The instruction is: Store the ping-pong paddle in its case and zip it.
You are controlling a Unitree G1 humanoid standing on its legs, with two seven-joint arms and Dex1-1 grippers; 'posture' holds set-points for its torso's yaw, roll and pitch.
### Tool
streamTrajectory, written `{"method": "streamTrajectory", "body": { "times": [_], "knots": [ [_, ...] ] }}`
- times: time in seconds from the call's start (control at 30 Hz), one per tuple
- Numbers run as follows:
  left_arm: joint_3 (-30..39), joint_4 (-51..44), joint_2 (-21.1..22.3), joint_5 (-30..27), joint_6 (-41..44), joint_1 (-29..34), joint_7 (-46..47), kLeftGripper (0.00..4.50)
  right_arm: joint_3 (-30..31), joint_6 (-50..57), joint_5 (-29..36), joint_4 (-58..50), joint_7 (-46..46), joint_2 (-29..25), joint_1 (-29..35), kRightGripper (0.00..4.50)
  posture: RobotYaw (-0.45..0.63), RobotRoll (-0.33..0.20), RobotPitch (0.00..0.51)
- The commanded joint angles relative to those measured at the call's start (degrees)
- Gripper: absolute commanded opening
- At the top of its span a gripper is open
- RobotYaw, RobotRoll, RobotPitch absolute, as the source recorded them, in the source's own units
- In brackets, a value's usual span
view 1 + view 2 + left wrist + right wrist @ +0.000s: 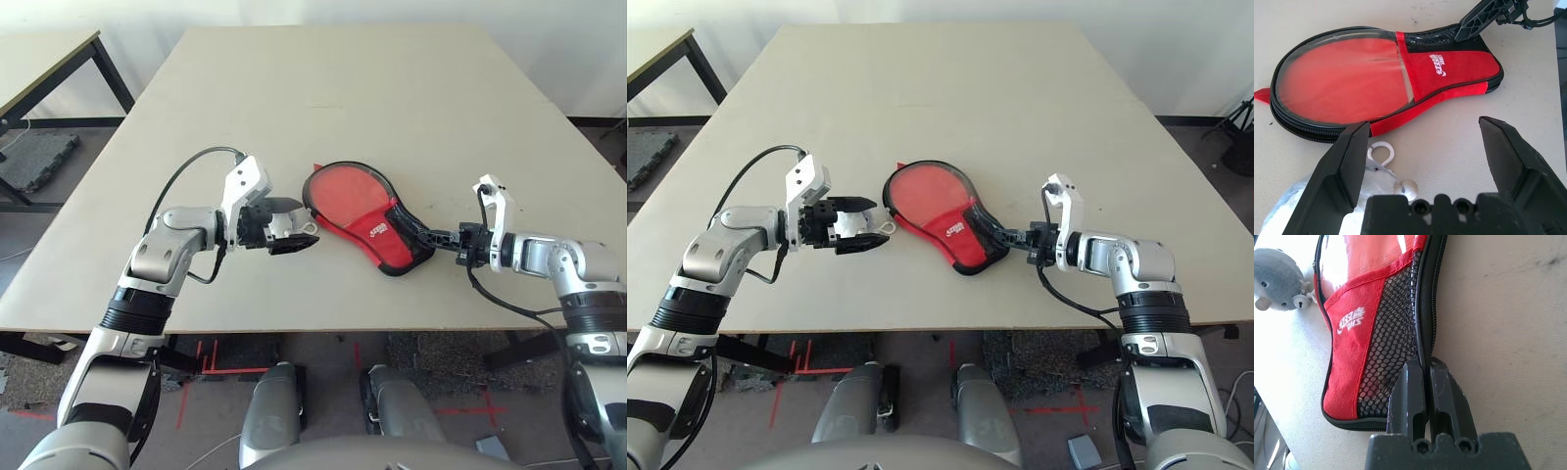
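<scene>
Right wrist view: my right gripper [1421, 382] clenched on zipper rim of case [364, 217] at its narrow handle end. Case flat on table [343, 88], mid-table, red side up; ping-pong paddle [1342, 78] inside, red face visible through clear window. My left gripper [1425, 147] spread wide, grasping nothing, just beside case's round end, white fuzzy lump [1283, 215] under it.
</scene>
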Motion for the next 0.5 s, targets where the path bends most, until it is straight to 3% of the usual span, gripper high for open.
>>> {"method": "streamTrajectory", "body": {
  "times": [0.03, 0.5],
  "knots": [
    [0.09, 0.98, 0.3, 0.05, -0.39, 0.12, -0.02, 4.5, 0.06, 1.03, 0.11, 1.16, -0.22, 0.76, 0.17, 0.01, 0.11, 0.0, 0.091],
    [-0.55, 3.26, 0.66, 0.62, -1.86, -0.94, -1.04, 4.5, -4.98, 10.16, 6.18, -11.86, -0.12, -3.97, 5.09, 0.01, 0.09, 0.0, 0.095]
  ]
}}
